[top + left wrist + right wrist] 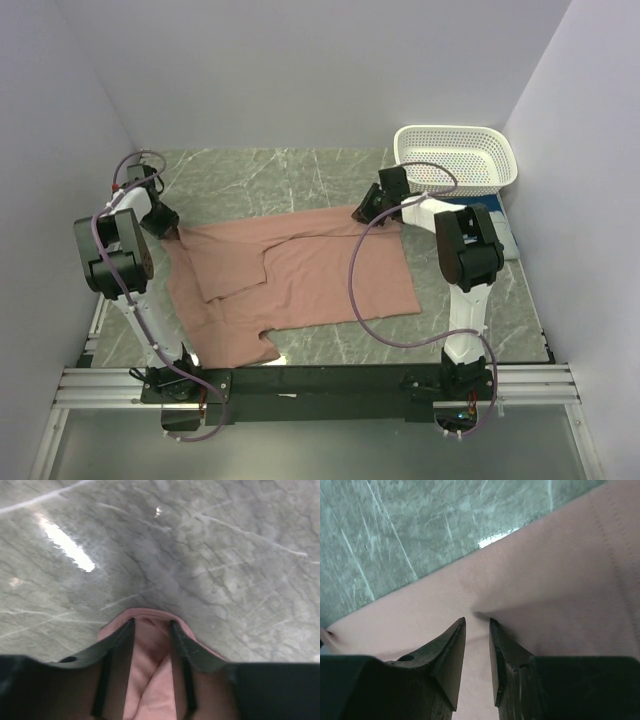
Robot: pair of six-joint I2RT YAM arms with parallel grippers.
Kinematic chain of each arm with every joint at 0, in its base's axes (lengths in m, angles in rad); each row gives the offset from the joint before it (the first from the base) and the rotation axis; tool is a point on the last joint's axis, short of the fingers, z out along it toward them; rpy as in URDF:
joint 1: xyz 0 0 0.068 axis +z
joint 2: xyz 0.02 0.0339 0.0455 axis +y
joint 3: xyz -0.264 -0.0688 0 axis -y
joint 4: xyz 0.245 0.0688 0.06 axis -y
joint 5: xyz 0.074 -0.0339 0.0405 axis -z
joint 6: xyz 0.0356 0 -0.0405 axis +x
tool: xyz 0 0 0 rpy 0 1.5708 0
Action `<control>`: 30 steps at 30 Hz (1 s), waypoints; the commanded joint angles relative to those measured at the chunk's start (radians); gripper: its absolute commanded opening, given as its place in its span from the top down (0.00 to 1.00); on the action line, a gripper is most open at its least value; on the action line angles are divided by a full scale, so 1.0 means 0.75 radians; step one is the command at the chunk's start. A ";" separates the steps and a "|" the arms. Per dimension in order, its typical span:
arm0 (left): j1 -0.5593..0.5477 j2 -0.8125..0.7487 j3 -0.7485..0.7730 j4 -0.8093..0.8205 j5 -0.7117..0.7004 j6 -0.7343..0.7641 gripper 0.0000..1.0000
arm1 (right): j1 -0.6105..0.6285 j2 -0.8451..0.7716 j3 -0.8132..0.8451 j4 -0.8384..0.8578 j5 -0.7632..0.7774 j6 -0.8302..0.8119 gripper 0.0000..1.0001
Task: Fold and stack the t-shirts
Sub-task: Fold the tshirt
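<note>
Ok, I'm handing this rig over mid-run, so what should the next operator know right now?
The left gripper is open around the far-left corner of the pink t-shirt. The right gripper is part open over its far-right edge.
The pink t-shirt lies on the table, partly folded. The blue t-shirt sits near the white basket, partly behind the right arm.
Left to do: finish folding pink, stack it with blue.

Robot lab cell: plain white walls (300,70), marble-look table (280,180), aluminium rail (100,386).
</note>
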 commanded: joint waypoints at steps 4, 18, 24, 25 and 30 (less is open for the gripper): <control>0.005 -0.150 0.013 -0.030 0.012 -0.029 0.42 | -0.011 -0.109 0.077 -0.100 0.058 -0.196 0.66; -0.468 -0.612 -0.279 -0.208 -0.170 -0.137 0.21 | 0.136 -0.410 -0.093 -0.388 0.225 -0.393 0.59; -0.698 -0.675 -0.486 -0.190 -0.190 -0.217 0.25 | 0.222 -0.484 -0.246 -0.452 0.217 -0.378 0.57; -0.731 -0.673 -0.510 -0.159 -0.182 -0.227 0.25 | 0.222 -0.484 -0.267 -0.446 0.209 -0.368 0.56; -0.780 -0.526 -0.486 -0.114 -0.129 -0.238 0.24 | 0.222 -0.422 -0.302 -0.388 0.162 -0.366 0.52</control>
